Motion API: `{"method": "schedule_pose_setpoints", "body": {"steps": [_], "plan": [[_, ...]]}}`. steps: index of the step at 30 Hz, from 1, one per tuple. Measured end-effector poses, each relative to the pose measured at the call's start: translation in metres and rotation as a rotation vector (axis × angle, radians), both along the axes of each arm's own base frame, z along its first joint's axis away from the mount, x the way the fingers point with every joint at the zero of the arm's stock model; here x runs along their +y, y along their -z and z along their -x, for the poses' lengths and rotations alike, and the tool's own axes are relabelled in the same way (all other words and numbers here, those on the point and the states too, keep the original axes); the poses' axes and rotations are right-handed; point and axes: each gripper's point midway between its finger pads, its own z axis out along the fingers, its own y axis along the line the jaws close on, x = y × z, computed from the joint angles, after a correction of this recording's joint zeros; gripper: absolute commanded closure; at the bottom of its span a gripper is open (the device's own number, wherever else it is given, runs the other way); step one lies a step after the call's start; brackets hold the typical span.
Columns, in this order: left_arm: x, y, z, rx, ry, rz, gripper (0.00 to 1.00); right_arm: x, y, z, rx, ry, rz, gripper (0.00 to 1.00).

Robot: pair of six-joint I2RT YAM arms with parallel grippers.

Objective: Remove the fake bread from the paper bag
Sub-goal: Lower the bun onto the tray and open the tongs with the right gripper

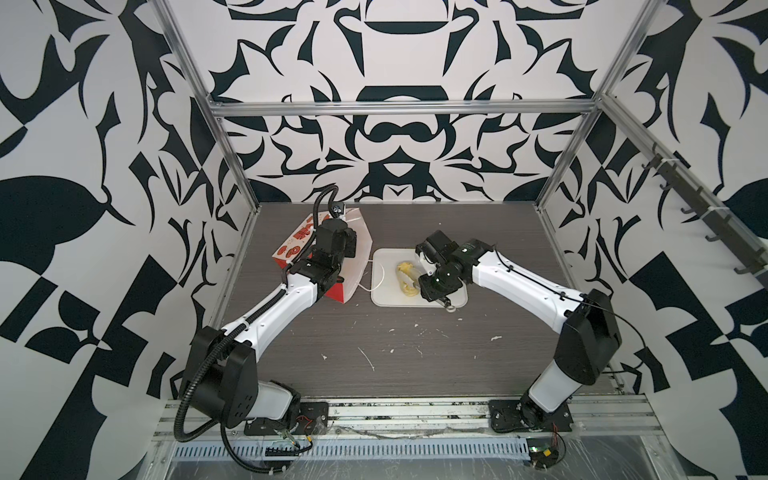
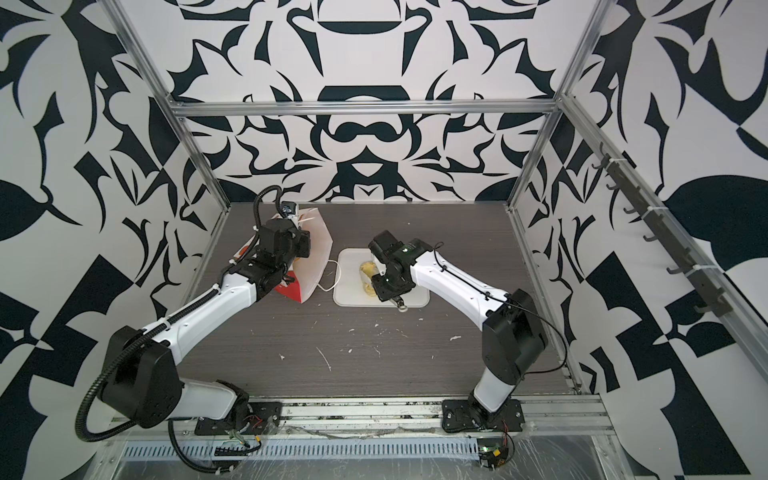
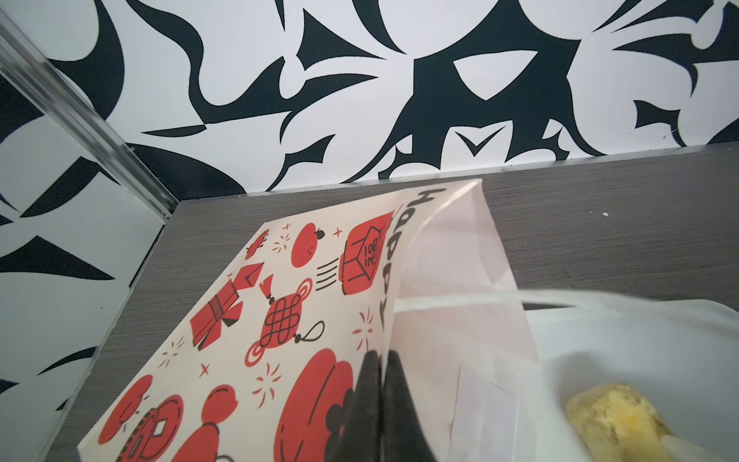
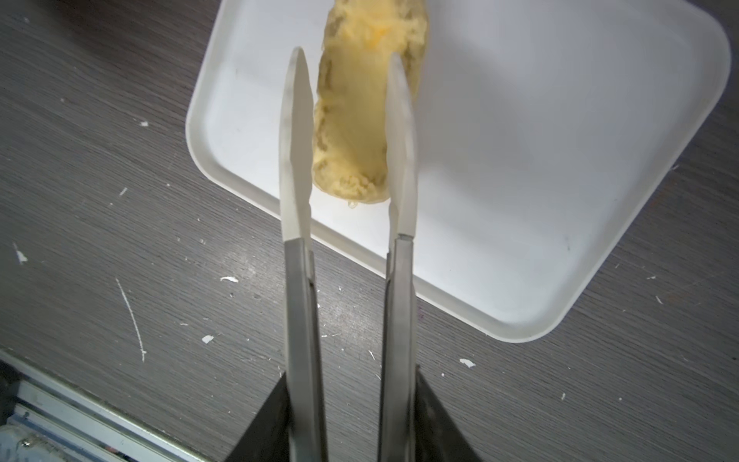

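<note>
Right wrist view is showing the right fingers sitting above the fake bread. It's a lumpy yellow loaf that's resting on the white tray near the middle of the tabletop, as far as I can tell, with one end close to the tray's rim. They're part open above it, not pinching it or flanking it. If it's sticking to one tip when they pull away, it's probably getting dragged over that rim. The left fingers are clamping together on the edge of the paper bag, which is lying tilted toward the far left corner, mouth facing the tray. That's a thin pinch on paper, so I'm guessing it's risking a tear or slip, with the bag flopping shut. Its cord handle is draping toward the tray too, so a snag is looking possible. Whatever's inside the bag is hiding from every view.
</note>
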Motion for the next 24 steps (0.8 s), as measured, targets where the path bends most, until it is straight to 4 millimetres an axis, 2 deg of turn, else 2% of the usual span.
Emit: {"method": "schedule_pose_setpoints", "body": {"steps": [6, 17, 24], "plan": [[0.0, 0.002, 0.0, 0.001, -0.001, 0.013, 1.0, 0.0, 0.007, 0.001, 0.023, -0.007, 0.02, 0.52], [0.001, 0.002, -0.001, -0.004, -0.002, 0.029, 1.0, 0.002, 0.002, 0.001, 0.013, -0.024, 0.042, 0.51], [0.001, 0.003, -0.002, -0.011, -0.006, 0.037, 1.0, -0.001, 0.019, 0.005, 0.04, -0.047, 0.117, 0.51]]}}
